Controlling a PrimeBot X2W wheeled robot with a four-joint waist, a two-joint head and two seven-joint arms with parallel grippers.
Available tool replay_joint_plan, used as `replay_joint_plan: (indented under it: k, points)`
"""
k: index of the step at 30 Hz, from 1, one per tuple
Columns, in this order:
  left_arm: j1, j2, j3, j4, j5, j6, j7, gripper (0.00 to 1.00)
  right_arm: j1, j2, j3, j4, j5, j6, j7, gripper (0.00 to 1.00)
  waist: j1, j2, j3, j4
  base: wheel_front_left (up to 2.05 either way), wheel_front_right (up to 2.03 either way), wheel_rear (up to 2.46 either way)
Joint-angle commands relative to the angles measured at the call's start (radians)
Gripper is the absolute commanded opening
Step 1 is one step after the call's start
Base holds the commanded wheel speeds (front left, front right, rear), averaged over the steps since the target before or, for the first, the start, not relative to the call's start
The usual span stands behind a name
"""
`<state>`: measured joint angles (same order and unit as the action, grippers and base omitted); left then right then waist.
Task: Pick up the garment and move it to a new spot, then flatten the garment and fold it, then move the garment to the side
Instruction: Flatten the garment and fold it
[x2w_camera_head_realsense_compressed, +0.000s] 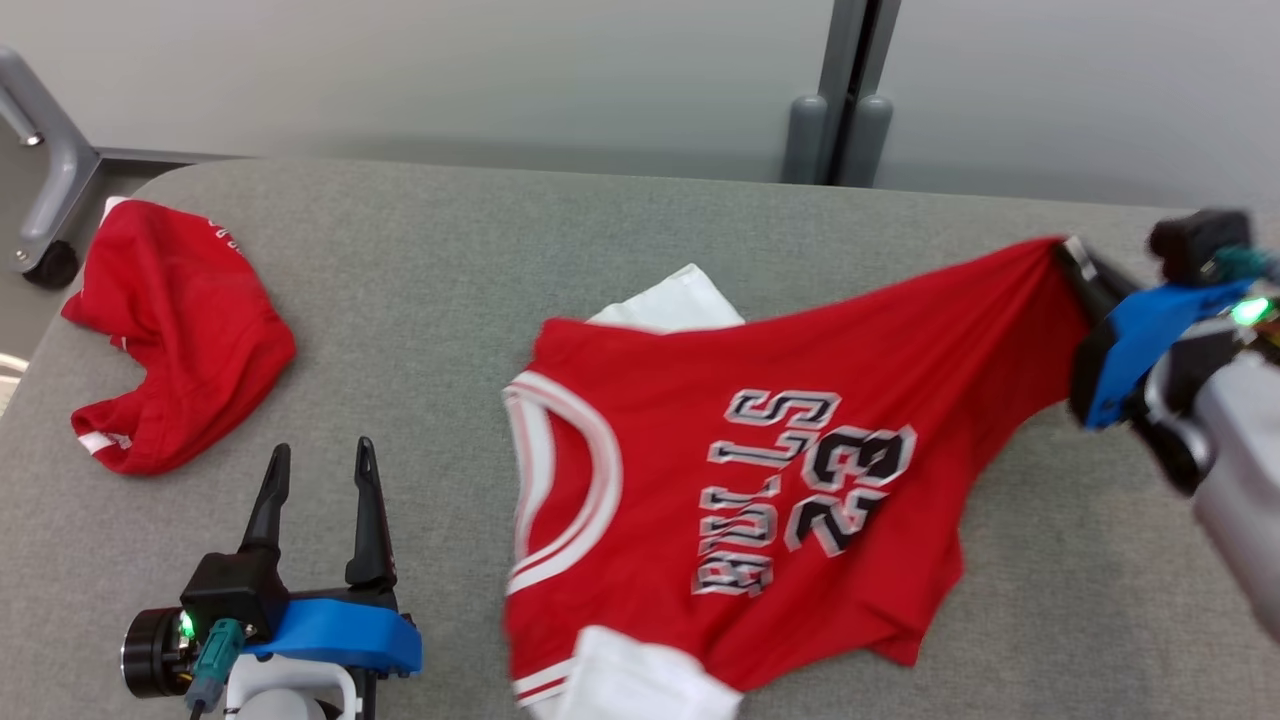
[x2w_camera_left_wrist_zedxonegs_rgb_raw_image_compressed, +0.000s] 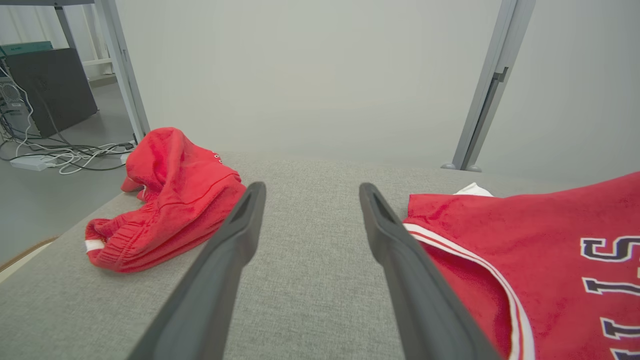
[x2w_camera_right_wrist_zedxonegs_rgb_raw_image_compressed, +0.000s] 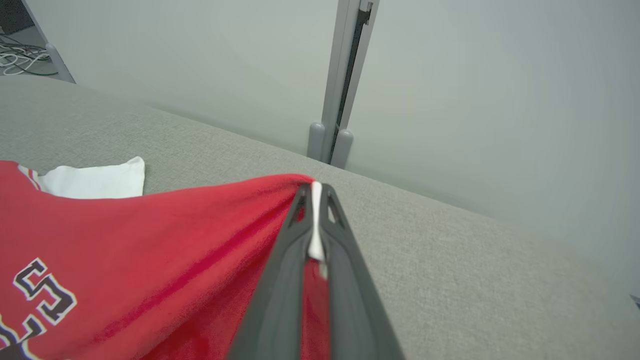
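Observation:
The garment (x2w_camera_head_realsense_compressed: 760, 470) is a red jersey with white trim, white sleeves and "BULLS 23" lettering, spread over the middle of the grey padded table (x2w_camera_head_realsense_compressed: 440, 280). My right gripper (x2w_camera_head_realsense_compressed: 1068, 250) is shut on the jersey's hem corner at the right and pulls the cloth into a taut point raised off the table. The right wrist view shows the same grip: the fingers (x2w_camera_right_wrist_zedxonegs_rgb_raw_image_compressed: 300, 235) are pressed together on the jersey's (x2w_camera_right_wrist_zedxonegs_rgb_raw_image_compressed: 150, 240) red and white edge. My left gripper (x2w_camera_head_realsense_compressed: 320, 460) stands open at the lower left, holding nothing, left of the jersey's (x2w_camera_left_wrist_zedxonegs_rgb_raw_image_compressed: 540, 250) collar.
A second red garment (x2w_camera_head_realsense_compressed: 170, 330) lies crumpled at the table's left edge, just beyond my left gripper (x2w_camera_left_wrist_zedxonegs_rgb_raw_image_compressed: 310, 192). Behind the table, a grey post (x2w_camera_head_realsense_compressed: 840, 110) stands against the pale wall. A grey frame leg with a caster (x2w_camera_head_realsense_compressed: 45, 265) is at the far left.

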<state>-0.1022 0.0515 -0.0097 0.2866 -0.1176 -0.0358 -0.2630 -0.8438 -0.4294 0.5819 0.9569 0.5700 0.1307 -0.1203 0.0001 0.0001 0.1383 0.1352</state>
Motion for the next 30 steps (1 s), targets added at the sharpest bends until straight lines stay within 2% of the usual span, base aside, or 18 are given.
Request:
replay_joint_plan:
  k: [1, 5, 9, 10, 11, 17, 23, 26, 30]
  points:
    - [-0.014, -0.002, -0.001, -0.003, -0.006, 0.003, -0.003, 1.0, -0.029, -0.017, -0.005, 0.01, -0.012, 0.0, -0.005, 0.0, -0.0001, -0.0001, 0.008, 0.01, 0.0, 0.0, 0.0]
    - [-0.03, -0.002, -0.018, 0.001, -0.015, 0.008, -0.003, 1.0, -0.129, -0.051, -0.03, 0.059, -0.026, 0.0, -0.013, 0.0, -0.0001, -0.0001, 0.023, 0.029, 0.0, 0.0, 0.0]
    - [-0.037, -0.002, -0.022, 0.002, -0.022, 0.01, -0.003, 1.0, -0.206, -0.049, -0.037, 0.121, -0.061, 0.0, -0.023, 0.0, -0.0001, -0.0001, 0.041, 0.04, 0.0, 0.0, 0.0]
    - [-0.04, -0.002, -0.024, 0.0, -0.022, 0.012, -0.003, 1.0, -0.215, -0.036, -0.037, 0.139, -0.065, 0.0, -0.021, 0.09, -0.0001, -0.0001, 0.044, 0.041, 0.0, 0.0, 0.0]
    - [-0.042, -0.002, -0.027, 0.0, -0.025, 0.015, -0.003, 1.0, -0.222, -0.025, -0.032, 0.156, -0.07, 0.0, -0.013, 1.0, -0.0001, -0.0001, 0.049, 0.041, 0.0, 0.0, 0.0]
    - [-0.048, -0.002, -0.038, 0.002, -0.031, 0.026, -0.003, 1.0, -0.22, 0.004, -0.03, 0.195, -0.053, 0.0, -0.071, 1.0, -0.0001, -0.0001, 0.055, 0.022, 0.0, 0.0, 0.0]
    - [-0.033, -0.002, -0.02, 0.005, -0.019, 0.024, -0.003, 1.0, -0.133, 0.023, -0.064, 0.15, -0.019, 0.0, -0.141, 1.0, -0.0001, -0.0001, 0.035, -0.025, 0.0, 0.0, 0.0]
    - [-0.019, 0.0, -0.007, 0.007, -0.011, 0.02, -0.003, 1.0, -0.064, 0.03, -0.113, 0.043, -0.02, 0.0, -0.146, 1.0, -0.0001, -0.0001, 0.018, -0.051, 0.0, 0.0, 0.0]
    - [0.001, 0.003, 0.015, 0.006, -0.002, 0.014, -0.003, 1.0, 0.112, 0.052, -0.216, -0.147, -0.064, 0.0, -0.145, 1.0, -0.0001, -0.0001, -0.009, -0.081, 0.0, 0.0, 0.0]
